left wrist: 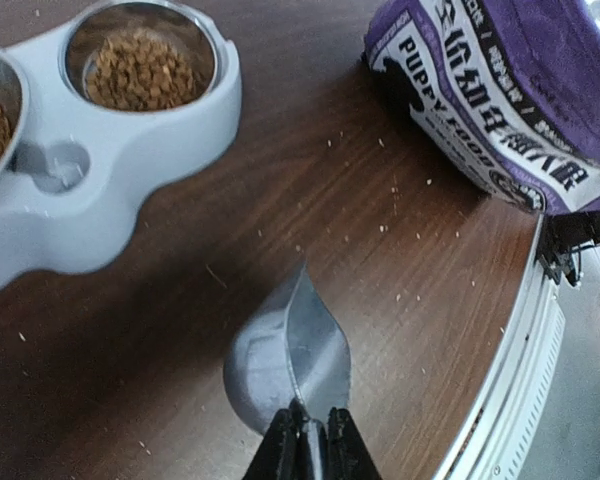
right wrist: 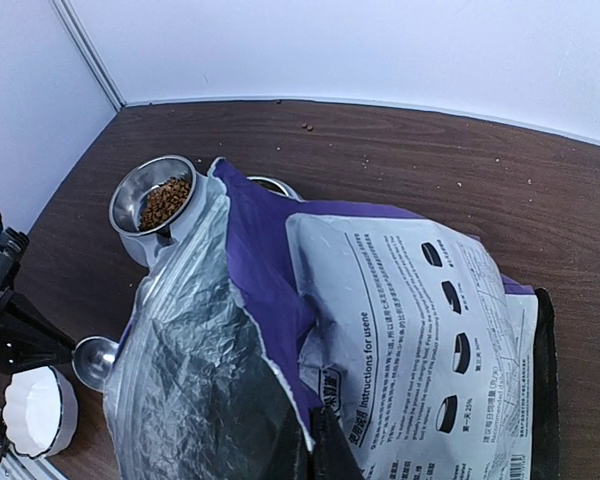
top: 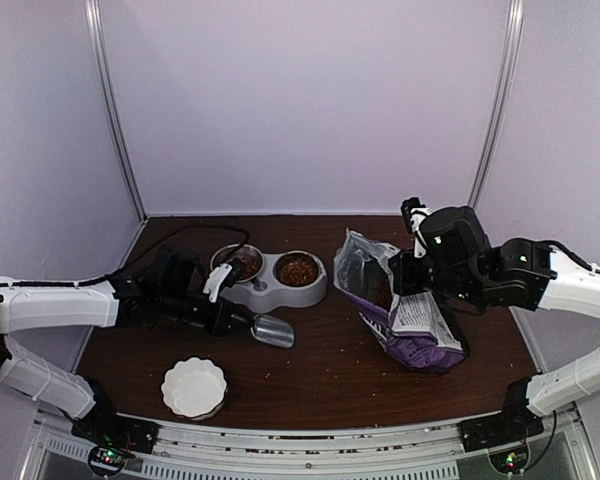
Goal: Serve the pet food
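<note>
Now pet food (left wrist: 140,70) sits in both bowls (left wrist: 218,50); left gripper (left wrist: 305,440) clamps the scoop (left wrist: 290,350), right gripper (right wrist: 315,450) pinches the bag (right wrist: 400,300) by its rim.

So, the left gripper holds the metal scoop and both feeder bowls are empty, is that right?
Not quite: both feeder bowls hold pet food, as the left wrist view shows. The left gripper does hold the metal scoop.

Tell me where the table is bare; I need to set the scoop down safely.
Widest bare table: between the scoop, the white dish and the bag, down to the front edge. A narrower strip runs behind the feeder along the back edge. Crowded: the left, with feeder, scoop and left arm.
</note>
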You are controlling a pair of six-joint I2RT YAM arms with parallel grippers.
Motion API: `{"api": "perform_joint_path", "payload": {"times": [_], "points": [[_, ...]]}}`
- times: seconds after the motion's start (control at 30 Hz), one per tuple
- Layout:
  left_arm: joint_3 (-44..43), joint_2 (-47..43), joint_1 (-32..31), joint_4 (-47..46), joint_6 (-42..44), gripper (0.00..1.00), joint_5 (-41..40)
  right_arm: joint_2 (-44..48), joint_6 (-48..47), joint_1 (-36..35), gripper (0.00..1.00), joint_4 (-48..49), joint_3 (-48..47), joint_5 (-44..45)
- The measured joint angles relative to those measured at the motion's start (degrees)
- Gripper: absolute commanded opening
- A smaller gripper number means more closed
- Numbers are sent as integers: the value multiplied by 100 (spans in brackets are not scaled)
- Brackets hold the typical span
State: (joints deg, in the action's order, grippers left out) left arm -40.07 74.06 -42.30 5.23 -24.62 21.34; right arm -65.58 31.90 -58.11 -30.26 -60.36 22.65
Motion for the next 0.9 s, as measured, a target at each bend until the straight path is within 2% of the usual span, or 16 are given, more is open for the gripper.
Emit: {"api": "perform_joint_path", "payload": {"times": [0.27, 0.47, 0.77, 0.9], "points": [[323, 61, 188, 28, -299, 1, 391, 0, 35, 0, 0, 68, 74, -98], [332, 295, 203, -149, -431, 17, 417, -2, 87, 0, 0, 79, 74, -122], [431, 612, 212, -68, -527, 32, 173, -87, 92, 0, 0, 98, 74, -162], [431, 721, 214, 142, -568, 45, 4, -105, 90, 0, 0, 109, 74, -170]]}}
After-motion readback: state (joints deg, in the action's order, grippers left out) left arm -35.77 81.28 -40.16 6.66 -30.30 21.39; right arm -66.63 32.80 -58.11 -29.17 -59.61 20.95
